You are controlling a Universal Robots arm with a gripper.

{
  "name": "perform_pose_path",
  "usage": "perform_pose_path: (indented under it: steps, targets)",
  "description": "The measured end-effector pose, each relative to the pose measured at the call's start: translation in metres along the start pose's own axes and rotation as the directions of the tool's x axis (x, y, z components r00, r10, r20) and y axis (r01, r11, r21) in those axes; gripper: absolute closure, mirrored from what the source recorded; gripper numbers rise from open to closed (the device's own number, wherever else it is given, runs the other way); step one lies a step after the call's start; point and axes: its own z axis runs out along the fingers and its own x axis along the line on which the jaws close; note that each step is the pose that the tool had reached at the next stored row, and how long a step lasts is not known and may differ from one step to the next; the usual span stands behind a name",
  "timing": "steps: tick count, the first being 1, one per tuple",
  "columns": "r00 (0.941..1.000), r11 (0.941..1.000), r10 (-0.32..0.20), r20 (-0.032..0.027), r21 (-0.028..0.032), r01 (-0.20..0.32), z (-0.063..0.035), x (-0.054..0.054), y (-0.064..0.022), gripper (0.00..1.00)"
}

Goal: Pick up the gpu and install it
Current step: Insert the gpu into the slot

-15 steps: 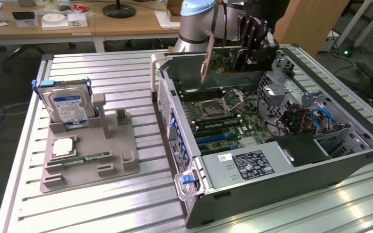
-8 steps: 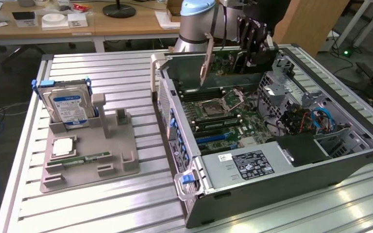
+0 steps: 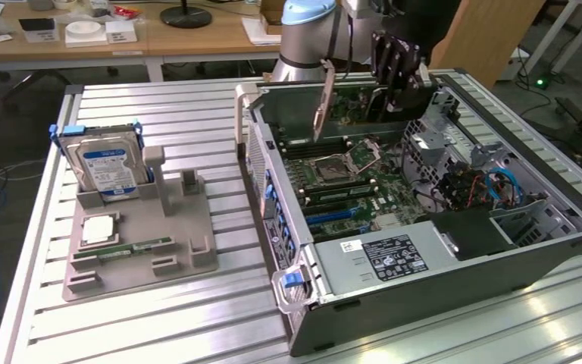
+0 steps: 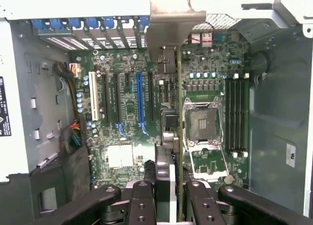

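The gpu (image 3: 323,102) hangs upright over the open computer case (image 3: 270,182), its silvery end bracket toward the exterior view's left. My gripper (image 3: 397,76) is shut on the card's upper edge. In the wrist view the gpu (image 4: 179,132) is seen edge-on as a thin vertical line running between my fingers (image 4: 143,203) down toward the motherboard (image 4: 124,112). Its metal bracket (image 4: 175,24) sits near the case's rear slot openings. The card hovers between the blue expansion slot (image 4: 140,102) and the CPU socket (image 4: 202,124). I cannot tell whether it touches a slot.
A grey fixture (image 3: 185,227) on the slatted table holds a silver hard drive (image 3: 109,167), a CPU chip (image 3: 99,227) and a green memory stick (image 3: 134,247). Inside the case are the power supply (image 3: 392,258), drive cage and cables (image 3: 473,189). A wooden desk stands behind.
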Motion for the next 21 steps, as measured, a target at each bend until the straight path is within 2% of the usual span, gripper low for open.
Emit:
perform_pose_path:
  steps: [5,11,21]
  targets:
    - [1.0,1.0,-0.001,0.0,0.0006,0.001,0.0022,0.002,0.0056,0.72]
    - [1.0,1.0,-0.003,0.002,0.0038,0.003,0.0058,0.013,0.0091,0.72]
    - [1.0,1.0,-0.004,0.002,0.0073,0.004,0.011,0.014,0.0195,0.72]
